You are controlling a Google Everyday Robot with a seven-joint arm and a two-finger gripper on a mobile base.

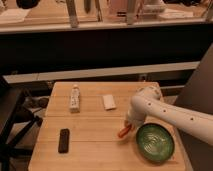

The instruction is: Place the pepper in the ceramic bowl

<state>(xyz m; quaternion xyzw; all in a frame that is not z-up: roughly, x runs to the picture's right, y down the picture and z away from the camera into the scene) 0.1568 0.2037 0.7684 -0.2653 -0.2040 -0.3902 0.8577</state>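
Note:
The pepper (124, 131) is a small slender red-orange piece hanging from my gripper (128, 125), just above the wooden table (90, 145). It is just left of the rim of the ceramic bowl (155, 142), a wide shallow green dish with pale streaks at the table's front right. My white arm (170, 114) reaches in from the right and its wrist covers the small white cup. The gripper is shut on the pepper's upper end.
A black rectangular bar (64, 140) lies at the front left. A small bottle (74, 97) lies at the back left. A white packet (109, 102) lies at the back middle. Dark shelving stands behind the table.

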